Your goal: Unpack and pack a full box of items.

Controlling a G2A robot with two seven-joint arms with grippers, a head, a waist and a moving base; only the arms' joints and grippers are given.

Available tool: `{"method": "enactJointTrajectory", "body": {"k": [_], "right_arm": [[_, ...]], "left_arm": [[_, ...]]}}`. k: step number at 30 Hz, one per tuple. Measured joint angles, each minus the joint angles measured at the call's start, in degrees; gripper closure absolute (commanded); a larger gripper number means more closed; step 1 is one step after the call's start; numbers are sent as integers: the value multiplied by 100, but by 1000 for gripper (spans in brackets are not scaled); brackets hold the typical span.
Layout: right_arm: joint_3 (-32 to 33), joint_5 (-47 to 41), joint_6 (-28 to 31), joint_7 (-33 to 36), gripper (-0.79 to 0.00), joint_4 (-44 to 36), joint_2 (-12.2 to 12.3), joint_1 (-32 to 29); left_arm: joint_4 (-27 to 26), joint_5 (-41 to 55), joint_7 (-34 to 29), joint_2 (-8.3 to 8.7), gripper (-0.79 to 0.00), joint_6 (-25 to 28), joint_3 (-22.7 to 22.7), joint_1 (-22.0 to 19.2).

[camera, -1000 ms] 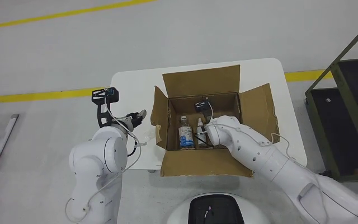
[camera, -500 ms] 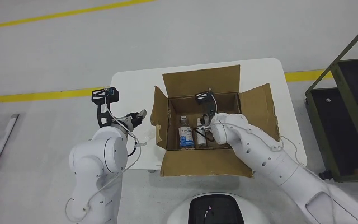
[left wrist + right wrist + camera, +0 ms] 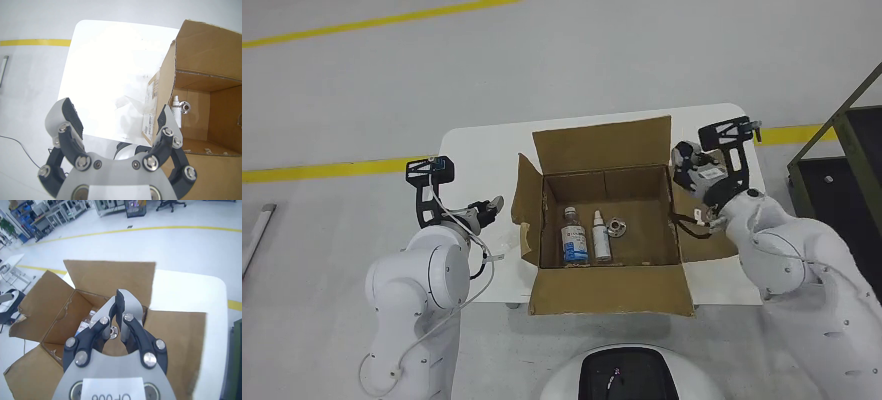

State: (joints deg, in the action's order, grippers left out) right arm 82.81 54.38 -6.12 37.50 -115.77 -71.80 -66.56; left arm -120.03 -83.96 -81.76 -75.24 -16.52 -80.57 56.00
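box (image 3: 607,290) sits beside spread left tool (image 3: 115,108), under pinched right tool (image 3: 120,296).

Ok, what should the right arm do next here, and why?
Probably move the right end effector right and down outside the right flap, to push the flap up and close the box. It is shut on nothing, above the box's right flap, while the flange, spray bottle and larger bottle all lie inside; the flange lies nearest that side.
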Motion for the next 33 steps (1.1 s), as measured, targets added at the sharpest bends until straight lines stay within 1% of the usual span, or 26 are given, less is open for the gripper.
{"method": "enactJointTrajectory", "body": {"k": [4,7,11,15,18,23,27,33], "right_arm": [[1073,-387,105,-156,0,-96,71,-573],[1646,-610,104,-271,0,98,100,-910],[2051,-490,105,-349,0,399,131,-1230],[2020,-628,195,-326,0,884,138,-1303],[1757,-495,345,-228,0,1287,142,-1193],[1239,-848,858,-178,0,1882,123,-844],[998,-1062,1266,-157,0,1934,121,-644],[859,-1428,1768,-105,0,1632,140,-561]], "left_arm": [[0,0,0,0,-785,0,0,0],[0,0,0,0,-785,0,0,0],[0,0,0,0,-785,0,0,0],[0,0,0,0,-785,0,0,0],[0,0,0,0,-785,0,0,0],[0,0,0,0,-785,0,0,0],[0,0,0,0,-785,0,0,0],[0,0,0,0,-785,0,0,0]]}}
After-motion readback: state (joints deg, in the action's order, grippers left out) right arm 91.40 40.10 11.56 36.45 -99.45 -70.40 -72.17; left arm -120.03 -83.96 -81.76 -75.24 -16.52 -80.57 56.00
